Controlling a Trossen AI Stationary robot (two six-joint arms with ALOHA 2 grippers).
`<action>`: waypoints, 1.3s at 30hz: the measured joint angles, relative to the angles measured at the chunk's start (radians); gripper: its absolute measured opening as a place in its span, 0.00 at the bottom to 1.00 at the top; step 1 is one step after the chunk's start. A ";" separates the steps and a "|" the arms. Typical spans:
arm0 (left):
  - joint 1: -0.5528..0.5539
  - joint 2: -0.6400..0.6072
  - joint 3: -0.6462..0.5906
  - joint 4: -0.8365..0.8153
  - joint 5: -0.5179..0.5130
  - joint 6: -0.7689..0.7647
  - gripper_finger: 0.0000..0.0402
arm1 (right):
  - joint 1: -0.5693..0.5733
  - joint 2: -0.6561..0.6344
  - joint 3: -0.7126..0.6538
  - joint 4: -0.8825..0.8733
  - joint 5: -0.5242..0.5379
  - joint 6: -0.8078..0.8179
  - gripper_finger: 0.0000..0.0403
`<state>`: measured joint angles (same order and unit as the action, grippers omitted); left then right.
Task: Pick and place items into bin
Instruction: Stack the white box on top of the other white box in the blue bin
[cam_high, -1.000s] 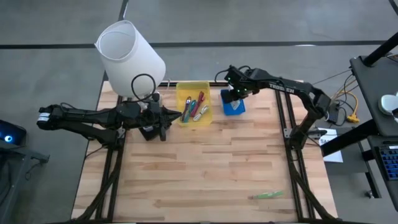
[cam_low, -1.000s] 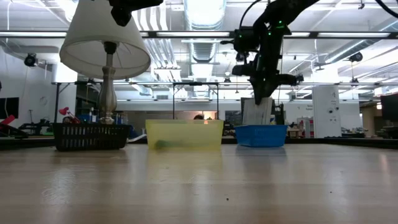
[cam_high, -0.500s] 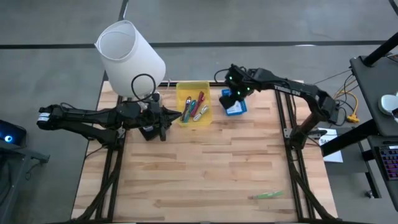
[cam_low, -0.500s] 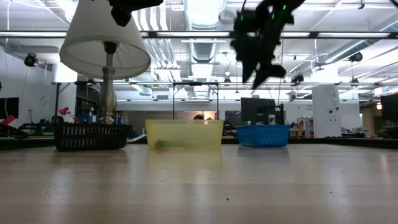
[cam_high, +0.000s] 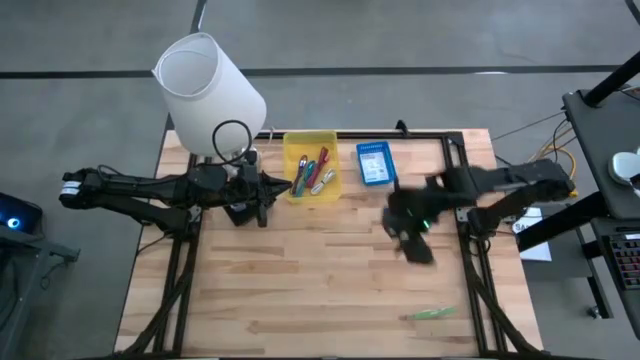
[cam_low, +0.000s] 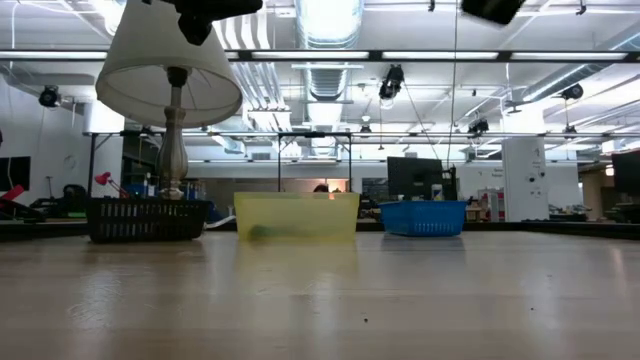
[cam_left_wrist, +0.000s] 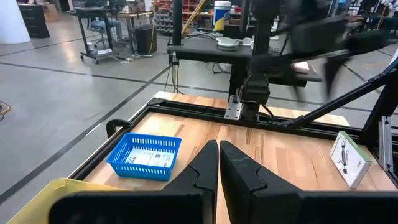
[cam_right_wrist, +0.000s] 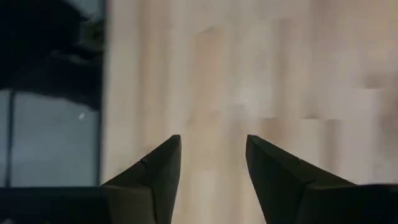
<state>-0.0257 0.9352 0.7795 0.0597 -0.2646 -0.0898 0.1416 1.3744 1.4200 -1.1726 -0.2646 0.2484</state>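
A: State the right claw (cam_high: 412, 240).

B: Fingers spread, empty, over bare tabletop (cam_high: 330, 290) right of frame centre in the high view. Judged step: transit toward the next item. The left claw (cam_high: 283, 186) is closed, parked just beside the yellow bin (cam_high: 310, 138).

A: Next move?

B: Descend on the green-edged box (cam_high: 428, 314), lower right; an upright, thin item calls for a square grip across its width.

A: Count?

B: One bin, upper centre, holding several slim items; one upright box outside; one blue basket (cam_high: 374, 163).
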 joint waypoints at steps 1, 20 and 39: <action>0.000 0.000 0.000 0.000 0.000 0.000 0.00 | 0.054 -0.008 0.000 0.003 0.001 0.034 0.42; 0.000 0.013 -0.001 -0.001 0.000 0.001 0.00 | 0.623 0.265 -0.006 0.122 0.129 0.459 0.51; 0.000 0.020 -0.001 -0.003 0.000 0.001 0.00 | 0.654 0.430 -0.039 0.071 0.100 0.508 0.49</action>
<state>-0.0257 0.9554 0.7784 0.0569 -0.2645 -0.0891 0.7958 1.8044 1.3812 -1.1019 -0.1647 0.7567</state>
